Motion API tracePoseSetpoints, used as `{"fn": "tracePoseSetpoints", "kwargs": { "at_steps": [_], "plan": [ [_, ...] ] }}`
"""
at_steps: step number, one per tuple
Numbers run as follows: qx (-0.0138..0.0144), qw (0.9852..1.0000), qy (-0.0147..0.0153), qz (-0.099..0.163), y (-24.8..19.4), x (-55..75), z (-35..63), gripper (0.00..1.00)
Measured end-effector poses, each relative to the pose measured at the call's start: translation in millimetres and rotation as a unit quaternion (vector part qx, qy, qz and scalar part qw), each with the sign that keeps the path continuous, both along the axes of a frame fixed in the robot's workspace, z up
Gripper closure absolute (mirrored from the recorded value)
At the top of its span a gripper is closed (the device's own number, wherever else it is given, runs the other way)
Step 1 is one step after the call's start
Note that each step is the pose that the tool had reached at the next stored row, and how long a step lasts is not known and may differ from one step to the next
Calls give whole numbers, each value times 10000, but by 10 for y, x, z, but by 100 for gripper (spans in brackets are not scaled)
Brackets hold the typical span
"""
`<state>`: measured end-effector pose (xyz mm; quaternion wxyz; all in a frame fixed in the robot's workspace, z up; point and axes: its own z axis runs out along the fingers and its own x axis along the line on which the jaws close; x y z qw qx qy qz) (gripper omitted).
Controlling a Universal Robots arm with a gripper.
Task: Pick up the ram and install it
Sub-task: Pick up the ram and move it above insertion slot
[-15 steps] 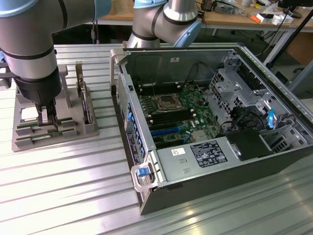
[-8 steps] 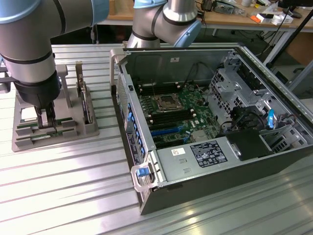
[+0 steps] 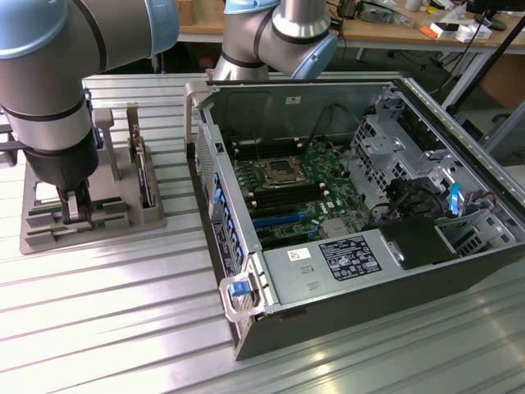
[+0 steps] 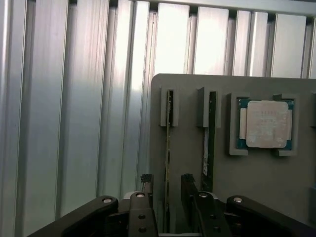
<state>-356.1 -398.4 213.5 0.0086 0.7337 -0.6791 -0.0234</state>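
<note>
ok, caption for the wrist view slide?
Open gripper straddles one ram stick in grey holder, processor chip nearby.

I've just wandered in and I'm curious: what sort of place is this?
Most likely a robotics lab or test workshop for computer assembly: a robot arm reaches over a ribbed metal table bearing an open computer case and a grey parts holder, with a cluttered workbench behind.

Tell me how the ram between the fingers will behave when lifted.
The ram is a thin board standing on edge, so probably stiff and light. Slotted in the grey holder, it may bind if pulled crookedly. The gripper straddles it, open.
</note>
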Motion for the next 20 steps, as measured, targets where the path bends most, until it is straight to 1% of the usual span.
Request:
{"fn": "tracePoseSetpoints", "kwargs": {
  "at_steps": [3, 7, 8, 9, 10, 17, 20],
  "plan": [
    [0, 10000, 0, 0, 0, -16, -59, 64],
    [0, 10000, 0, 0, 0, -18, -65, 65],
    [0, 10000, 0, 0, 0, -18, -66, 78],
    [0, 10000, 1, 0, 0, -18, -65, 84],
    [0, 10000, 0, 0, 0, -18, -65, 88],
    [1, 10000, -1, 0, 0, -18, -65, 88],
    [0, 10000, 0, 0, 0, -18, -11, 88]
  ]
}}
